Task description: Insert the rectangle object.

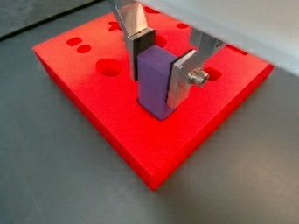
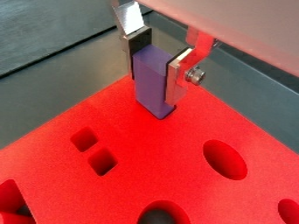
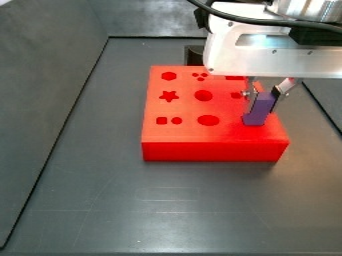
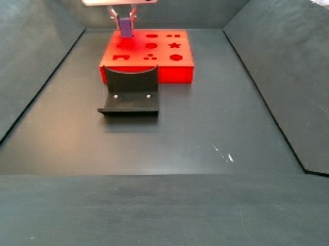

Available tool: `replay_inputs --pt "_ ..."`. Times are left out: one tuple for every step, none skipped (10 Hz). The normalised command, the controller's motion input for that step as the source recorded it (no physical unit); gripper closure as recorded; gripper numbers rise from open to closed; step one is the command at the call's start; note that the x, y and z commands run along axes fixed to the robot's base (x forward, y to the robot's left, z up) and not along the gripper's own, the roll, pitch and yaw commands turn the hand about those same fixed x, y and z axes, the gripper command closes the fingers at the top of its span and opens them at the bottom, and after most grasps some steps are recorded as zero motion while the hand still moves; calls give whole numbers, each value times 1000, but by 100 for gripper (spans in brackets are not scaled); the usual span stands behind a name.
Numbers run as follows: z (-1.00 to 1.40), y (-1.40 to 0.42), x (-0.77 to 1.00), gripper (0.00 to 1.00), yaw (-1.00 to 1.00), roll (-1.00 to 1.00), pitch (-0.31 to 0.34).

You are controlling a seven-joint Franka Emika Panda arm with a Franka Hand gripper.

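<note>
The rectangle object (image 1: 152, 92) is a slim purple bar standing upright between my gripper's two silver fingers (image 1: 183, 77). My gripper (image 1: 158, 86) is shut on it. The bar's lower end meets the top face of the red block (image 1: 105, 118) near one corner; I cannot tell whether it sits in a hole. Both wrist views show this, and the bar (image 2: 152, 83) is seen in the gripper (image 2: 158, 74) above the block (image 2: 140, 171). In a side view the gripper (image 3: 265, 95) holds the bar (image 3: 257, 110) at the block's right edge (image 3: 214, 142). In the far side view the gripper (image 4: 125, 27) is over the block (image 4: 167, 67).
The block's top has several shaped holes: a star (image 3: 170, 97), rounds, small squares (image 2: 84, 138) and an oval (image 2: 225, 159). The dark fixture (image 4: 130, 94) stands on the floor just in front of the block. Dark sloping walls bound the grey floor (image 4: 193, 144).
</note>
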Motion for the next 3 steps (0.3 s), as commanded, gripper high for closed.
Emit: replay_inputs --pt "-363 -83 -123 100 0 53 -79" --pt "0 -26 0 100 0 16 -6" --pt "0 0 0 100 0 0 0"
